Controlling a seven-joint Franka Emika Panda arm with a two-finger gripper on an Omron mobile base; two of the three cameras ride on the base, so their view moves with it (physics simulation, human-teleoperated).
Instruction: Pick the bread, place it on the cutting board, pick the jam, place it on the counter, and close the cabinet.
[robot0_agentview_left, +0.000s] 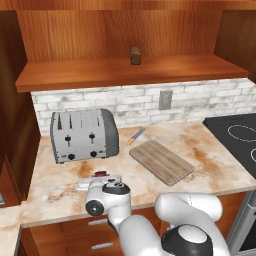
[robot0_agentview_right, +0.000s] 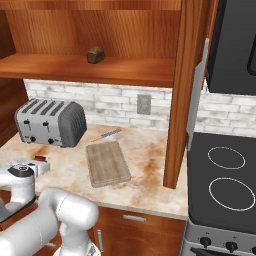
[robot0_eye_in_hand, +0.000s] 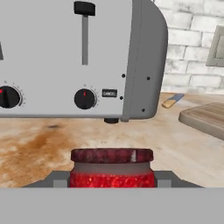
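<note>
Kitchen corner: marbled counter (robot0_agentview_left: 200, 165) under an open wall cabinet (robot0_agentview_left: 125, 37), white brick behind.

Hand (robot0_eye_in_hand: 112, 181) low over the counter's front left part, in front of the toaster (robot0_agentview_left: 84, 134). The jam (robot0_eye_in_hand: 112, 168) sits between the two finger tips and the hand is closed on it, low on the body, under the lid; whether the jar is touching the counter or just lifted cannot be told.

Handling, as judgement: jam is a small stiff cylinder, likely glass, so smooth and liable to slip or crack if dropped. Best held across the round body below the lid rim, as now; keep upright, set down gently. Jar lidded; red contents show through the wall.

Bread (robot0_agentview_left: 135, 55) stands on the cabinet shelf, well apart from the hand. Looks light and soft: squeeze lightly across its narrow sides or it may crush.

Cutting board (robot0_agentview_left: 161, 161) lies flat right of the toaster, nothing on it. Small knife (robot0_agentview_left: 136, 135) just behind it.

Cabinet holds the bread alone on the visible shelf; its door (robot0_agentview_right: 197, 95) stands open at the right.
</note>
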